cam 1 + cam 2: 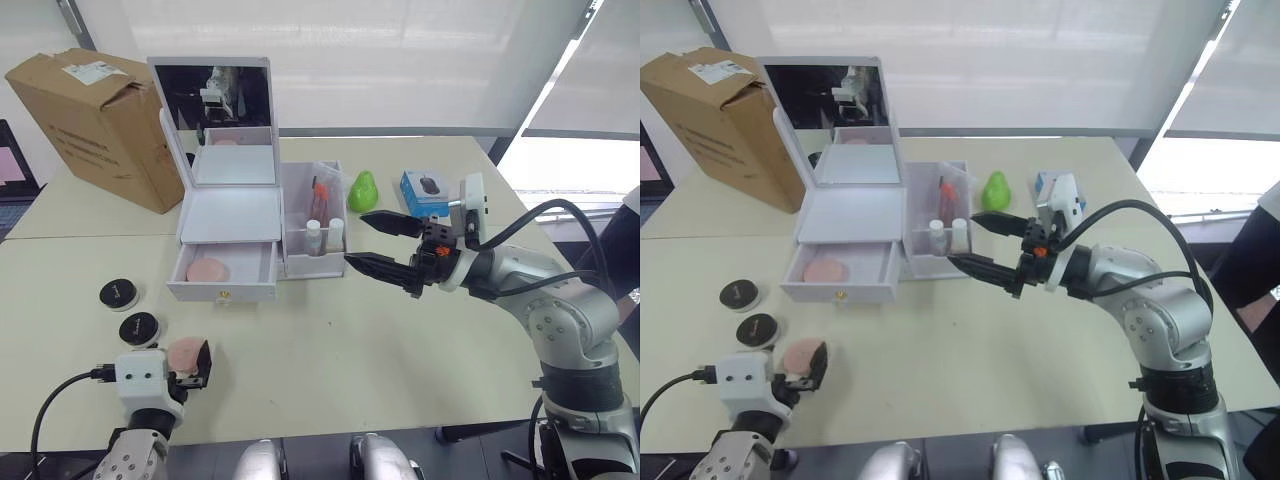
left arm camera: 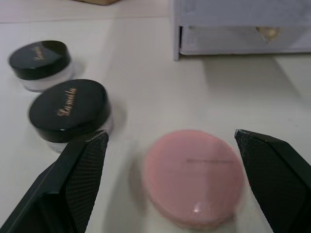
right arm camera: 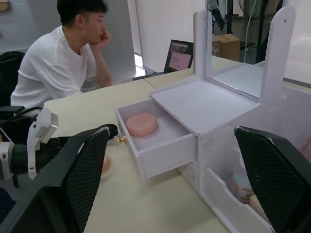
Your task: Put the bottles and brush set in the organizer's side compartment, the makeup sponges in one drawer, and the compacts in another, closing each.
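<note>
The white organizer (image 1: 230, 205) with a raised mirror stands mid-table. Its upper drawer (image 1: 222, 268) is pulled out and holds one pink makeup sponge (image 1: 207, 270). Two bottles (image 1: 314, 236) and the brush set (image 1: 318, 195) stand in the side compartment (image 1: 300, 262). Two black compacts (image 1: 119, 294) (image 1: 139, 328) rest on the table to the left. My left gripper (image 2: 171, 137) is open, with another pink sponge (image 2: 194, 177) lying on the table between its fingers. Just right of the side compartment, my right gripper (image 1: 355, 238) hovers open and holds nothing.
A cardboard box (image 1: 95, 120) stands at the back left. A green pear-shaped item (image 1: 363, 190) and a small blue box (image 1: 424, 192) sit behind the right gripper. A person (image 3: 63, 53) sits at a neighbouring table beyond the organizer.
</note>
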